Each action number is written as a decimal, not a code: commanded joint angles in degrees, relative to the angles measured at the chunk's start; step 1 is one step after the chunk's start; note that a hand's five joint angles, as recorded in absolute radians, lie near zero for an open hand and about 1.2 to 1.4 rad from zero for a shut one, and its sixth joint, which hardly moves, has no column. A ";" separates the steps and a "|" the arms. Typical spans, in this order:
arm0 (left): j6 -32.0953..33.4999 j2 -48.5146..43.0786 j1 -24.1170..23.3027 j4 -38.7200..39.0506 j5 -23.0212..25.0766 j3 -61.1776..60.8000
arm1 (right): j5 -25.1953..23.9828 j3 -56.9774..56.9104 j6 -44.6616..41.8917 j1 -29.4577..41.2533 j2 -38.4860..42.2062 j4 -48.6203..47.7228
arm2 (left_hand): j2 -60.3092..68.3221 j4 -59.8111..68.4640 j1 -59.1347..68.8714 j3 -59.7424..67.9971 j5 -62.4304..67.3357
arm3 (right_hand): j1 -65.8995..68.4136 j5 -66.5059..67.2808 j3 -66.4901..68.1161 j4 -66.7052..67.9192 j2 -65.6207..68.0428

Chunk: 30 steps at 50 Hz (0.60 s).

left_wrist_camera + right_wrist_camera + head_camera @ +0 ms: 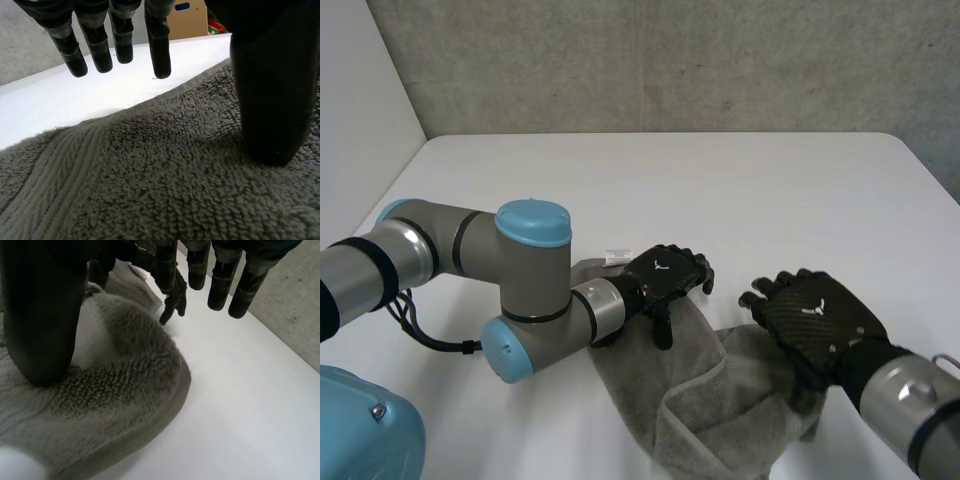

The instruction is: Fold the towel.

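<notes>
**Towel status: both robot hands spread**

The rumpled grey terry towel [710, 400] lies on the white counter [720, 190] beneath both palms. Left robot hand [665, 272]: fingers [159, 45] straight and apart, raised past the towel's edge, thumb tip on the pile. Right robot hand [815, 320]: fingers straight, thumb resting on a raised fold.

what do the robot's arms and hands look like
Thick grey tubular arms with round joints. The left arm has light-blue caps and black bands, and the right arm has a silver cuff at the wrist. The left hand and right hand are black, with segmented fingers and a small white mark on each back.
</notes>
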 commanded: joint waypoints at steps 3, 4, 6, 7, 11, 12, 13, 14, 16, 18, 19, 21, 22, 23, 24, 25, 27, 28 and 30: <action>0.35 -0.85 -0.50 -3.16 0.07 0.25 | -0.22 6.41 -0.02 -0.20 -3.49 -1.74 | 8.47 8.11 8.50 8.27 10.53 | -3.56 -4.08 -4.30 -5.18 -4.76; 0.35 -0.85 -0.50 -3.17 0.07 0.25 | -0.22 6.41 -0.02 -0.20 -3.49 -1.75 | 8.52 8.16 8.55 8.32 10.58 | -3.56 -4.08 -4.30 -5.18 -4.76; 0.35 -0.85 -0.50 -3.87 0.07 0.51 | -0.30 6.76 -0.11 -0.28 -3.41 -2.19 | 14.07 13.71 14.10 13.87 16.13 | -3.56 -4.08 -4.30 -5.18 -4.76; 0.35 -0.76 -0.50 -4.40 0.07 0.69 | -0.30 6.76 -0.11 -0.29 -3.40 -2.19 | 22.73 22.37 22.76 22.53 24.79 | -3.56 -4.08 -4.30 -5.18 -4.76; 0.26 -0.06 -0.50 -5.28 -0.01 1.13 | -0.39 6.85 -0.28 -0.37 -3.40 -2.28 | 44.31 43.95 44.34 44.11 46.37 | -3.56 -4.08 -4.30 -5.18 -4.76; 0.26 -0.06 -0.50 -5.28 -0.01 1.13 | -0.39 6.85 -0.28 -0.37 -3.40 -2.28 | 44.35 43.98 44.38 44.15 46.41 | -3.56 -4.08 -4.30 -5.18 -4.76; 0.26 0.20 -0.41 -5.63 -0.01 1.13 | -0.39 6.85 -0.28 -0.37 -3.40 -2.28 | 46.02 45.65 46.04 45.81 48.07 | -3.56 -4.08 -4.30 -5.18 -4.76; 0.26 0.21 -0.41 -5.63 -0.01 1.13 | -0.39 6.94 -0.37 -0.29 -3.40 -2.28 | 46.03 45.67 46.06 45.83 48.09 | -3.56 -4.08 -4.30 -5.18 -4.76; 0.26 0.47 -0.41 -6.07 -0.01 1.30 | -0.48 7.11 -0.37 -0.20 -3.40 -2.28 | 47.55 47.18 47.57 47.34 49.61 | -3.56 -4.08 -4.30 -5.18 -4.76; 0.26 1.61 -0.41 -7.03 -0.45 1.48 | -0.48 7.20 -0.37 -0.11 -3.49 -2.28 | 52.90 52.53 52.93 52.69 54.96 | -3.56 -4.08 -4.30 -5.18 -4.76; 0.26 1.61 -0.41 -7.04 -0.45 1.48 | -0.57 7.29 -0.37 -0.02 -3.49 -2.28 | 52.93 52.56 52.96 52.72 54.99 | -3.56 -4.08 -4.30 -5.18 -4.76; 0.18 2.14 -0.32 -7.13 -0.72 1.48 | -0.92 7.38 -0.46 0.50 -3.49 -2.10 | 53.77 53.40 53.80 53.57 55.83 | -2.82 -3.34 -3.55 -4.43 -4.02; 0.09 2.66 -0.24 -7.13 -0.89 1.57 | -1.18 7.38 -0.55 0.68 -3.49 -1.75 | 53.77 53.41 53.80 53.57 55.83 | -1.64 -2.16 -2.37 -3.25 -2.84; 0.09 3.36 -0.15 -7.21 -1.07 1.66 | -1.18 7.38 -0.55 0.68 -3.49 -1.75 | 53.94 53.57 53.97 53.73 56.00 | -1.63 -2.15 -2.36 -3.24 -2.83; 0.09 3.37 -0.15 -7.21 -1.07 1.66 | -1.53 7.47 -0.72 0.68 -3.58 -1.57 | 53.94 53.57 53.97 53.73 56.00 | 0.04 -0.48 -0.70 -1.58 -1.16; 0.00 4.15 0.03 -7.21 -1.16 1.66 | -1.80 7.47 -1.07 0.68 -3.75 -1.40 | 55.27 54.91 55.30 55.07 57.33 | 1.88 1.36 1.15 0.27 0.68; 0.00 5.04 0.20 -7.21 -1.51 1.66 | -2.06 7.38 -1.42 0.59 -4.02 -1.14 | 56.97 56.60 56.99 56.76 59.02 | 4.07 3.55 3.33 2.46 2.87; 0.00 5.74 0.38 -7.13 -2.21 1.74 | -2.15 7.29 -1.86 0.59 -4.45 -0.79 | 57.97 57.60 57.99 57.76 60.02 | 4.59 4.07 3.86 2.98 3.39; -0.09 6.36 0.64 -7.13 -3.35 1.83 | -2.24 7.20 -1.95 0.51 -4.89 -0.26 | 58.65 58.28 58.68 58.44 60.71 | 4.59 4.07 3.86 2.98 3.39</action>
